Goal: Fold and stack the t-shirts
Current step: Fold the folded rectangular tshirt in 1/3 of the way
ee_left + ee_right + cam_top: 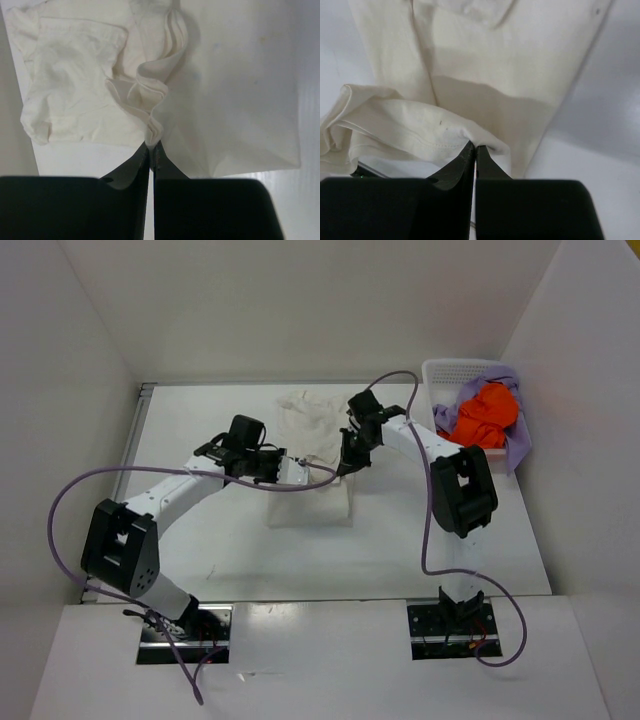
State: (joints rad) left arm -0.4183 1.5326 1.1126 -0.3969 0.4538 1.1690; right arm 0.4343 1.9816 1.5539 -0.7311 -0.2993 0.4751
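One white table (200,540) carried everything: a cream-white cloth t-shirt (305,415) lay at its centre, long axis running from near edge to far, while a white perforated plastic basket (440,375) at far right held the bright orange t-shirt (485,415) and lavender purple t-shirt (520,445). Side by side, the left gripper (296,472) and right gripper (347,468) each pinched a raised fold across the cream shirt's width, equally near it.

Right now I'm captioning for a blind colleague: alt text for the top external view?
Left gripper and right gripper are both shut on a cream-white t-shirt on the table. An orange t-shirt and a lavender t-shirt sit bunched in a white basket at far right.
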